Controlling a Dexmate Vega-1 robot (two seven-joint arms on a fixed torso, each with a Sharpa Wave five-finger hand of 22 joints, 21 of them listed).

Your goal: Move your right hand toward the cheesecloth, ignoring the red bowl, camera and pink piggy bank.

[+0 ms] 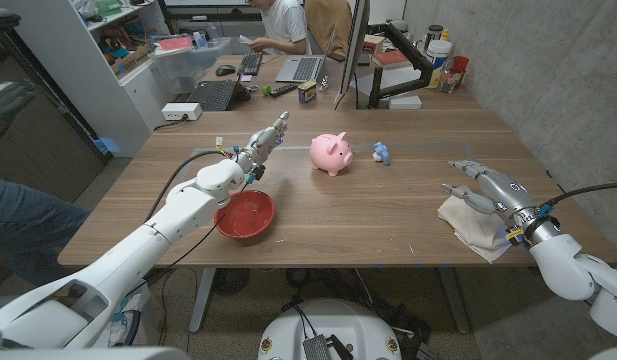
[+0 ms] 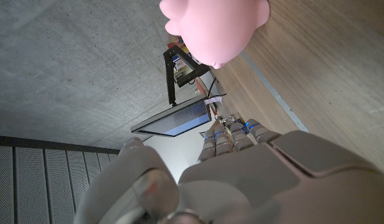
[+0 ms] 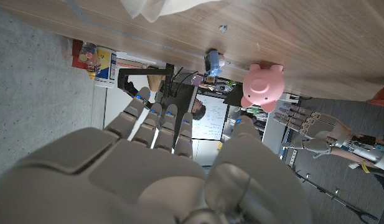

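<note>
While both arms reach over the wooden desk, the right hand hovers above the cheesecloth, fingers spread apart and holding nothing, palm down over the cloth's upper part; it is not touching the cloth.

Cheesecloth: cream-white, crumpled, lying near the desk's front right edge, partly under the right hand and wrist in the head view. A corner of it appears in the right wrist view.

Left hand: raised over the desk's left middle, fingers extended and apart, empty, pointing toward the far side.

Red bowl: upright at the front left, beside and partly under the left forearm.

Pink piggy bank: standing at the desk's centre, well apart from the cheesecloth; also seen in the left wrist view and the right wrist view.

Small blue object: just right of the piggy bank; too small to identify.

Person: seated at a farther desk with laptops and a keyboard.
</note>
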